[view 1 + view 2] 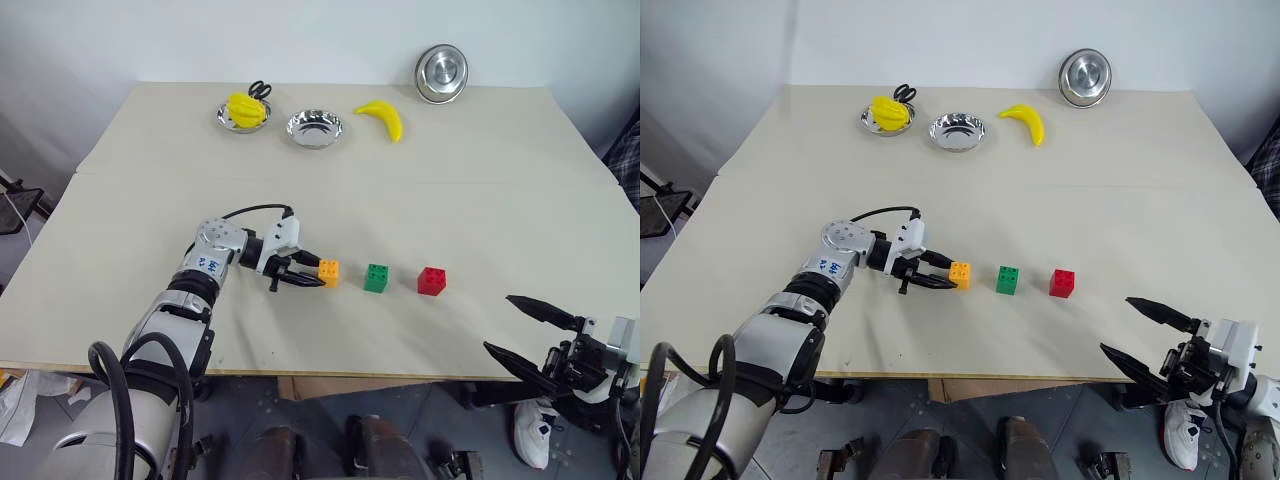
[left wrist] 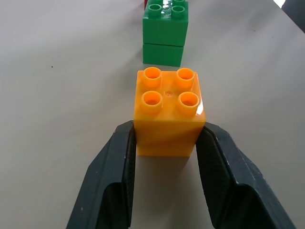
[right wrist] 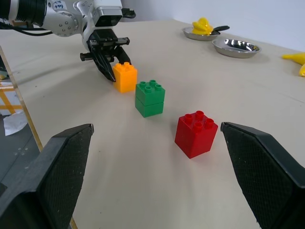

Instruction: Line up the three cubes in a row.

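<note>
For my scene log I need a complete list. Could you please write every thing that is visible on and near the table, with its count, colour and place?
orange cube: 1, orange, left end of the row, between the left gripper's jaws
green bricks: 2, stacked, green, middle of the row
red cube: 1, red, right end of the row
banana: 1, yellow, far side of the table
metal dishes: 3, silver; two on the far side, one holding a yellow thing; the third at the far edge
table: 1, beige
left gripper: black jaws around the orange cube
right gripper: black jaws open, near the table's near right edge

Left gripper (image 1: 313, 278) jaws nearly closed, right gripper (image 1: 522, 328) jaws spread wide
</note>
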`<state>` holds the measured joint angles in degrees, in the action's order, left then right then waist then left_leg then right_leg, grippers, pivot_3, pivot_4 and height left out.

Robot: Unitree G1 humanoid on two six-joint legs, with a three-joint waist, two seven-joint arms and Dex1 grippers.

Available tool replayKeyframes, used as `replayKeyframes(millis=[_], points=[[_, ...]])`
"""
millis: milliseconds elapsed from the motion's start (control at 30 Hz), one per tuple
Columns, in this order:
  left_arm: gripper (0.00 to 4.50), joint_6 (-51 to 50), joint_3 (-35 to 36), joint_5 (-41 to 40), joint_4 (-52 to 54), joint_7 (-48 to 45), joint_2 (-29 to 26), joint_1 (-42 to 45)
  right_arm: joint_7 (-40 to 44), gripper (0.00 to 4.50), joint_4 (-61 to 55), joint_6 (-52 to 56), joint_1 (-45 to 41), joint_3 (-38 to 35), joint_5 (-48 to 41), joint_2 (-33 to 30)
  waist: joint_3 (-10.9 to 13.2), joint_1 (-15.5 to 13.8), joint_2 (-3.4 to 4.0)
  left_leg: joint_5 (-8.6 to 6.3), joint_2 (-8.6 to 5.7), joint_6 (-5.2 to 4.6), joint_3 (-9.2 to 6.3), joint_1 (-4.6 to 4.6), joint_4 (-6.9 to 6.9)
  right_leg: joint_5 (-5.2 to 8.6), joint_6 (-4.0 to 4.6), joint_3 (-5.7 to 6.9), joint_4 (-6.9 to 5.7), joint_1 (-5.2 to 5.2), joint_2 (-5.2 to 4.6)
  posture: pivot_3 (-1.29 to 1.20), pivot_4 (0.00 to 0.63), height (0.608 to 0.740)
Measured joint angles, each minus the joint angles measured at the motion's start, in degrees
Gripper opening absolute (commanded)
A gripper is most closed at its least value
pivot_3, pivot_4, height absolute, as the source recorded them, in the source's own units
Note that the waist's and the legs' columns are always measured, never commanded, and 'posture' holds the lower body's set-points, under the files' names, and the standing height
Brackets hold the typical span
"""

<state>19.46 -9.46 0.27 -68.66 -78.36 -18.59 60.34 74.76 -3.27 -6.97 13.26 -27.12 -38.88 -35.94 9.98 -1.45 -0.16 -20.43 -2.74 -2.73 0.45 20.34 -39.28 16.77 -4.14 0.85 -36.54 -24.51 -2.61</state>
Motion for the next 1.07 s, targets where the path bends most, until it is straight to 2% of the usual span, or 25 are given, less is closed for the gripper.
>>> replayKeyframes(millis=[200, 400, 500, 567, 667, 767, 833, 900, 967, 1067], points=[[4.27, -0.81, 1.79, -0.35, 0.12, -1.72, -0.39, -0.06, 0.26, 4.50, 0.88, 0.16, -1.26, 1.37, 0.49, 0.01, 0.00, 0.01, 0.00, 0.00, 0.00, 0.00, -0.02, 0.04, 0.00, 0.00, 0.00, 0.01, 0.02, -0.04, 0.00, 0.00, 0.150, 0.740], [4.27, 0.70, 5.05, -2.49, 4.15, -4.60, -6.38, -3.43, 1.76, 4.50, 3.11, 0.66, -3.91, 2.42, 0.58, -0.16, 0.00, 0.44, 0.00, 0.01, 0.01, 0.03, -0.02, 0.03, 0.01, 0.00, 0.00, 0.02, -0.01, -0.08, 0.01, 0.00, 0.150, 0.740], [4.27, 0.54, 7.86, -5.66, 11.61, -7.15, -11.37, -9.56, 4.26, 4.50, 7.06, 0.77, -7.45, 3.35, 0.94, -2.19, 0.00, 0.83, 0.01, 0.00, 0.01, 0.02, 0.00, 0.02, 0.01, 0.00, 0.00, -0.03, 0.00, -0.07, -0.03, 0.00, 0.150, 0.740], [4.27, -0.35, 12.95, -10.47, 23.20, -7.40, -17.00, -20.39, 7.99, 4.50, 13.90, -0.23, -12.43, 4.30, 2.48, -5.71, 0.00, 2.01, 0.03, -0.01, 0.02, 0.02, 0.07, -0.02, 0.09, 0.01, 0.01, -0.11, -0.02, -0.08, -0.02, 0.00, 0.150, 0.740], [4.27, -6.56, 19.69, -15.69, 37.80, -4.12, -22.72, -35.40, 11.72, 4.50, 24.40, -2.64, -18.72, 4.33, 4.83, -9.17, 0.01, 2.17, 0.04, -0.02, 0.08, 0.00, -0.03, -0.01, 0.15, 0.02, 0.04, -0.01, 0.01, -0.04, -0.01, 0.00, 0.150, 0.740], [4.27, -11.62, 23.24, -18.18, 47.72, 0.02, -24.26, -43.45, 12.91, 4.50, 30.46, -4.31, -23.80, 4.95, 5.85, -9.66, 0.00, 1.02, 0.06, -0.01, 0.06, -0.05, -0.07, -0.01, 0.07, 0.03, 0.05, 0.03, 0.15, 0.06, -0.09, 0.00, 0.150, 0.740], [4.27, -12.45, 27.58, -19.12, 54.43, 3.37, -25.22, -51.86, 13.46, 4.50, 36.03, -5.95, -27.18, 7.22, 7.19, -11.08, -0.01, 0.81, 0.12, -0.02, 0.06, -0.07, -0.06, -0.03, 0.09, 0.03, 0.06, 0.00, 0.21, 0.09, -0.10, 0.00, 0.150, 0.740], [4.27, -13.33, 31.08, -19.29, 56.75, 6.10, -25.37, -58.21, 13.63, 4.50, 40.98, -7.06, -28.42, 8.58, 7.88, -12.98, 0.00, 0.52, 0.18, -0.03, 0.06, -0.07, -0.07, -0.03, 0.14, 0.05, 0.09, 0.02, 0.25, 0.07, -0.10, 0.00, 0.150, 0.740], [4.27, -14.15, 32.69, -19.70, 59.08, 8.87, -24.98, -61.40, 13.73, 4.50, 44.33, -8.07, -30.37, 9.46, 8.07, -13.51, 0.00, 0.35, 0.18, -0.02, 0.06, -0.07, -0.07, -0.03, 0.14, 0.05, 0.10, 0.02, 0.26, 0.08, -0.10, 0.00, 0.150, 0.740], [4.27, -14.75, 33.78, -20.88, 62.57, 12.62, -24.26, -61.78, 13.84, 4.50, 46.47, -9.18, -32.64, 11.27, 8.07, -13.51, 0.00, 0.18, 0.19, -0.01, 0.06, -0.06, -0.06, -0.04, 0.14, 0.05, 0.12, 0.01, 0.26, 0.12, -0.10, 0.00, 0.150, 0.740]])
